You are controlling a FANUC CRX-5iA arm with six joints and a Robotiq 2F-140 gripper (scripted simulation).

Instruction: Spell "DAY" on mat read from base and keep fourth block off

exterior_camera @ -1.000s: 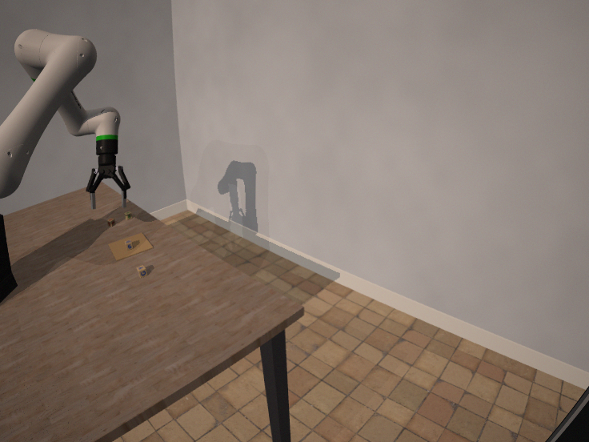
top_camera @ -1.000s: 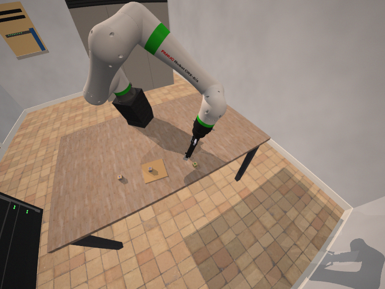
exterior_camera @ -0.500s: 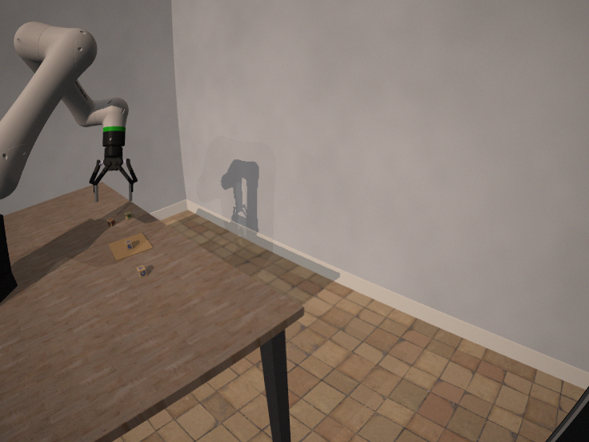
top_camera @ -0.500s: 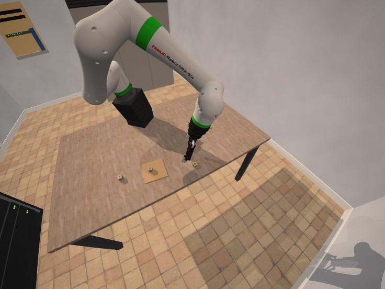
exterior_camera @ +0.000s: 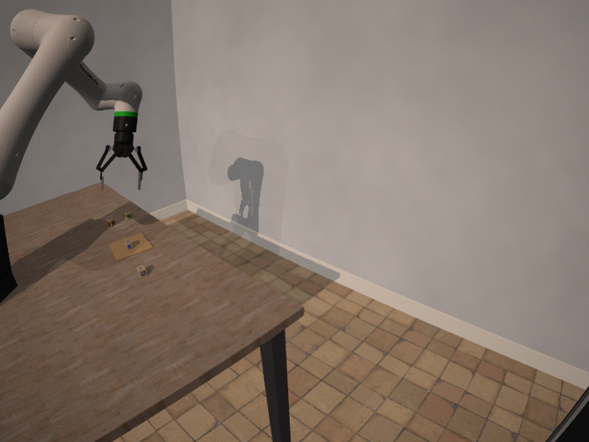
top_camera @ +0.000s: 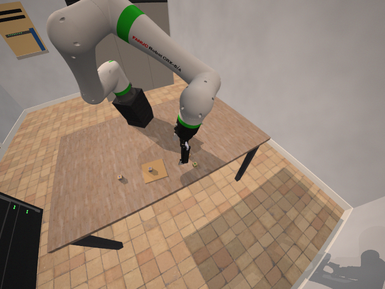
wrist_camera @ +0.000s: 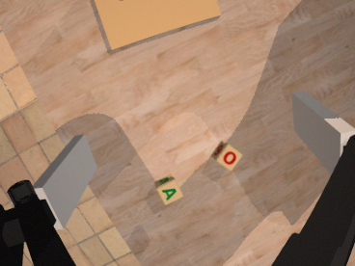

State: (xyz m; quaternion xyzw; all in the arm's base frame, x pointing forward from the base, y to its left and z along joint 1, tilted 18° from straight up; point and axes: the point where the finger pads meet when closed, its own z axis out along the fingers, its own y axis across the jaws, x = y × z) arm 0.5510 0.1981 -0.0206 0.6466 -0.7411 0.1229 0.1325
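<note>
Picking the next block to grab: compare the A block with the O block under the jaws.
The A block bears a green letter; the O block bears a red one. The A block lies nearer the table edge; the O block lies further in. Both sit on bare table, off the mat, ungripped.

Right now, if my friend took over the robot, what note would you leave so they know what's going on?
Gripper: wide open, holding nothing, hovering above the table over the A and O blocks.
Mat: flat on the table, with one block on it; its letter is blue but too cut off to read.
A block and O block: off the mat, close together near the table edge.
Fourth block: alone on the table on the mat's other side, letter too small to read.
Done: one block on the mat.
Left: put A and the other missing letter in a row on the mat, keep O off it, let go.
</note>
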